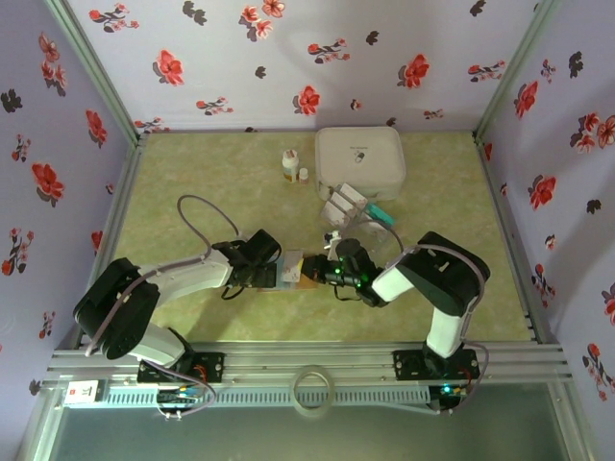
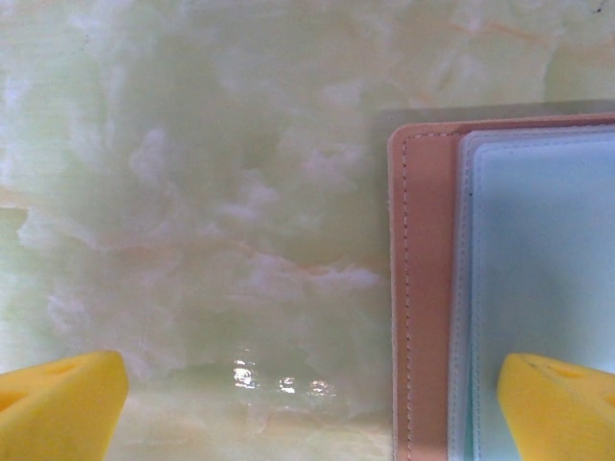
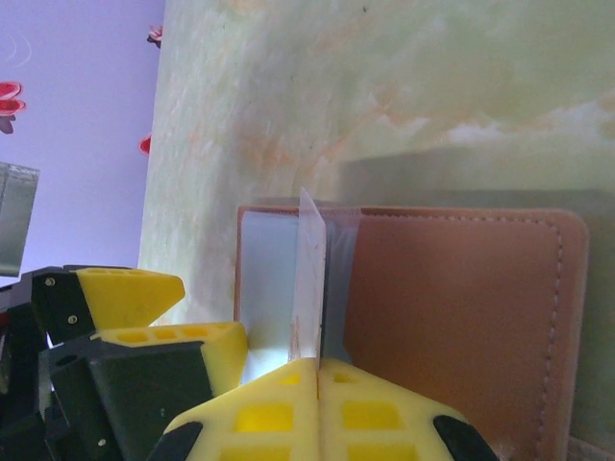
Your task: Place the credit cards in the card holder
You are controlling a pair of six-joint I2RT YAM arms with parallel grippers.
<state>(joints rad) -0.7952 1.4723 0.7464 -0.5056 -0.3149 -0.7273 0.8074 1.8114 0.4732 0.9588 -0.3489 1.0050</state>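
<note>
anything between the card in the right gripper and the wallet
Nothing visible. The right gripper holds the card edge-on at the wallet's pale inner face, with no object between them. The open left gripper sits at the wallet's edge, beside the card's path, not in it.

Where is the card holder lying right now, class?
In the top view the card holder lies open on the table, front centre, between the left end effector and the right end effector.
</note>
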